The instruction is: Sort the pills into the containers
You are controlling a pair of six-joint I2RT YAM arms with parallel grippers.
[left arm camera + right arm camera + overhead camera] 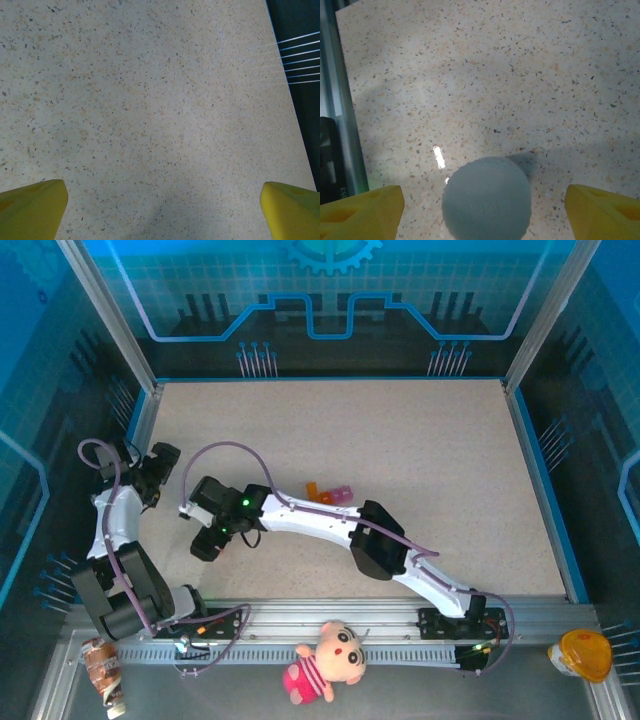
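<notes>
Right wrist view: we see right jaws released either side of a grey round object (486, 197); left jaws released too. Containers (330, 494) lie on the tabletop (420, 430) just beside the right forearm (300, 516), which we fear may sweep them.

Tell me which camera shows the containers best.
Top external: the containers, an orange and pink strip, lie in plain sight on the table just beyond the right arm. The left wrist view faces speckled table; the right wrist view faces table and a grey round thing.
</notes>
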